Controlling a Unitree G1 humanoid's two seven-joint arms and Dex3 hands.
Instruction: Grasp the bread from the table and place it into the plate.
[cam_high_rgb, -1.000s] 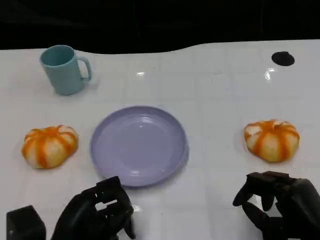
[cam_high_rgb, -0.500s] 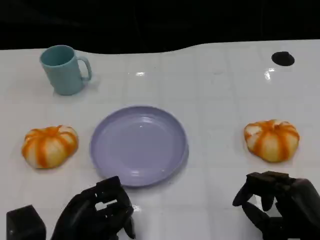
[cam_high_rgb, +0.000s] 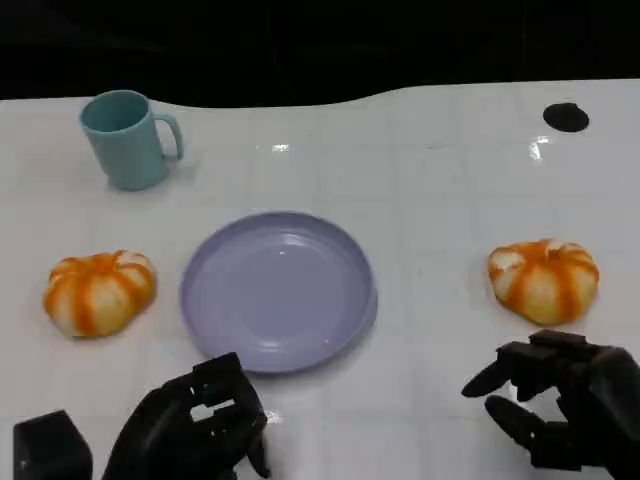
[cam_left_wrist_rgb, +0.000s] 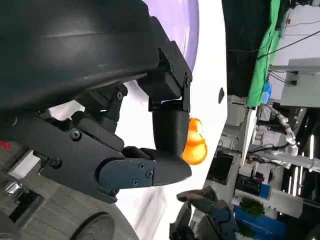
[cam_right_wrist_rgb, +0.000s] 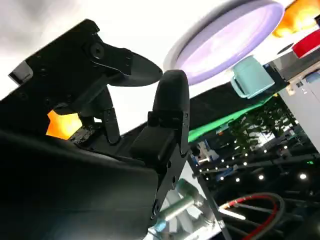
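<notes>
Bread sits on the white table (cam_high_rgb: 440, 200) in two pieces, neither of them held. Nearest the front edge are the robot's two black hands. The left hand (cam_high_rgb: 195, 430) hangs low toward the front left corner, just short of the plate's near rim, its fingers curled in on nothing; the left wrist view shows them folded close together. The right hand (cam_high_rgb: 560, 405) hovers near the front right corner with its fingers spread apart and nothing between them, and from here I think its fingertips stop just short of the right bread (cam_high_rgb: 544, 280), though the angle makes that hard to judge.

Further in, a purple plate (cam_high_rgb: 277, 291) rests near the middle of the table with nothing on it. The left bread (cam_high_rgb: 99, 291), a round orange-and-white striped bun, lies beside the plate toward the left edge. The right bread, of the same kind, lies well apart from the plate toward the right edge.

Beyond them, a teal mug (cam_high_rgb: 127, 138) stands upright near the far left corner, handle turned toward the middle. A small black round mark (cam_high_rgb: 566, 117) shows near the far right corner.
</notes>
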